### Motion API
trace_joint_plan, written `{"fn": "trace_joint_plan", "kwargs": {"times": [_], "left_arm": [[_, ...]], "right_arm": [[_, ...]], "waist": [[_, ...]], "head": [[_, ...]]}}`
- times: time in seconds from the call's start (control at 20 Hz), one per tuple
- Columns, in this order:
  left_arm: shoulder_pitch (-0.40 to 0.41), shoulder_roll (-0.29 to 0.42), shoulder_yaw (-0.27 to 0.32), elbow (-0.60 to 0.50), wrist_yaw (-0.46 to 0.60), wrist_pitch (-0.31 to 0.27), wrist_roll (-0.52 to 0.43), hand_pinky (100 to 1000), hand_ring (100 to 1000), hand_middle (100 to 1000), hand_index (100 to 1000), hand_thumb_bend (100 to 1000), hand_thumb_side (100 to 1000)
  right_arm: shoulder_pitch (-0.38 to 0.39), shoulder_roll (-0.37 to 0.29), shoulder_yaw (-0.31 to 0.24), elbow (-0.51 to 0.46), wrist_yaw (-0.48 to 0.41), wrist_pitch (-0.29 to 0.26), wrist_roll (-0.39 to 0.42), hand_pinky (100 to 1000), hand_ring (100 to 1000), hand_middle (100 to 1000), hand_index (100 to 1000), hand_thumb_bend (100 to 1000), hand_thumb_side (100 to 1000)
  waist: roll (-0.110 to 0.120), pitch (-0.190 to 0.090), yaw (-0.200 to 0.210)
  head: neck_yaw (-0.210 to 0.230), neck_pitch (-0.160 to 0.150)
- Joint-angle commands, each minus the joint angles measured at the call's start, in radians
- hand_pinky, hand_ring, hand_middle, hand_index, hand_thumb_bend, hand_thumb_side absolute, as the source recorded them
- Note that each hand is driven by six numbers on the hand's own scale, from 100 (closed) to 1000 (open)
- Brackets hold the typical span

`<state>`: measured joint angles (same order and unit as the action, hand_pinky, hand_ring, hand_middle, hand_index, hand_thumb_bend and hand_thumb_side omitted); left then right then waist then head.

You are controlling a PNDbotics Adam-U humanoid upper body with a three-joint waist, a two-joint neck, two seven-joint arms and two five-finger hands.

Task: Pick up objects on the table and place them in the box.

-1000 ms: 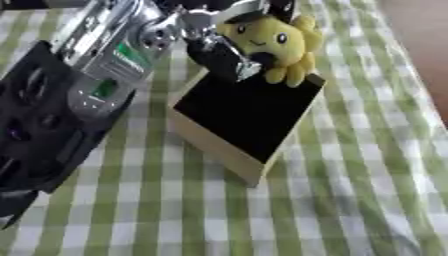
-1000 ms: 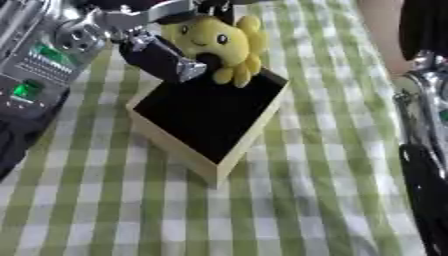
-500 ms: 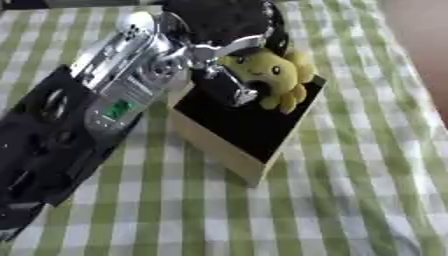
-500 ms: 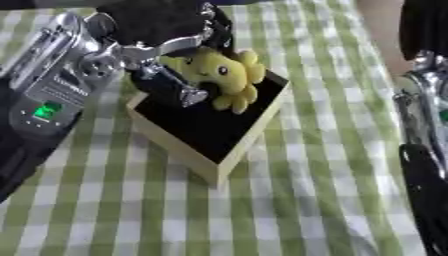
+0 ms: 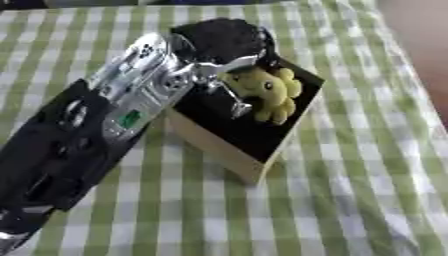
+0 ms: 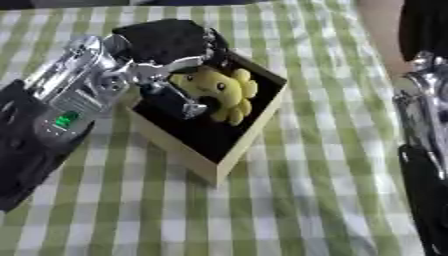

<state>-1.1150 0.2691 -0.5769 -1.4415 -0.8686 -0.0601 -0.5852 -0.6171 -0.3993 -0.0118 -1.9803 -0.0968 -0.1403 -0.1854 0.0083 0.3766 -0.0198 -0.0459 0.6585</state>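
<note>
Yellow plush toy with dark face marks, inside black-lined box, left hand

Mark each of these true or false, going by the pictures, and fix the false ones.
1. The yellow plush toy is over the box's dark inside. True.
2. The right hand holds the toy. False: the left hand is at the toy; the right arm hangs idle at the view's right edge.
3. The box is blue. False: its walls are pale yellow, its inside black.
4. The tablecloth is green and white checked. True.
5. The box lies on its side. False: it stands upright, opening up.
</note>
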Motion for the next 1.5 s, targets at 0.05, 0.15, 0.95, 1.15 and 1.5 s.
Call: {"fn": "trace_joint_plan", "kwargs": {"times": [0.05, 0.15, 0.95, 1.15, 1.5], "left_arm": [[-0.010, -0.015, 0.000, 0.061, -0.040, -0.030, 0.004, 392, 602, 586, 631, 149, 165], [-0.007, -0.024, -0.002, 0.095, -0.059, -0.055, 0.002, 409, 613, 595, 645, 197, 174], [-0.016, -0.027, 0.020, 0.105, -0.214, -0.140, -0.065, 700, 854, 853, 918, 917, 443], [-0.023, -0.023, 0.041, 0.073, -0.239, -0.117, -0.047, 700, 856, 857, 922, 907, 474], [-0.029, 0.005, 0.116, -0.068, -0.139, -0.039, 0.000, 654, 831, 833, 898, 744, 521]], "right_arm": [[-0.012, -0.006, -0.008, -0.020, 0.007, -0.002, -0.003, 793, 759, 735, 875, 100, 940], [-0.012, -0.005, -0.009, -0.020, 0.007, -0.002, -0.004, 793, 759, 735, 875, 100, 941], [-0.006, 0.000, -0.011, -0.020, 0.005, 0.001, -0.007, 793, 757, 735, 874, 100, 942], [-0.005, 0.002, -0.012, -0.020, 0.006, 0.002, -0.008, 793, 757, 734, 874, 100, 941], [-0.006, 0.002, -0.013, -0.020, 0.008, 0.002, -0.011, 793, 757, 735, 874, 100, 937]], "waist": [[-0.004, -0.019, -0.003], [-0.004, -0.018, -0.004], [-0.008, -0.019, -0.007], [-0.008, -0.021, -0.009], [-0.007, -0.025, -0.007]], "head": [[0.002, 0.000], [0.001, 0.001], [0.000, 0.001], [-0.001, -0.002], [-0.005, -0.004]]}}
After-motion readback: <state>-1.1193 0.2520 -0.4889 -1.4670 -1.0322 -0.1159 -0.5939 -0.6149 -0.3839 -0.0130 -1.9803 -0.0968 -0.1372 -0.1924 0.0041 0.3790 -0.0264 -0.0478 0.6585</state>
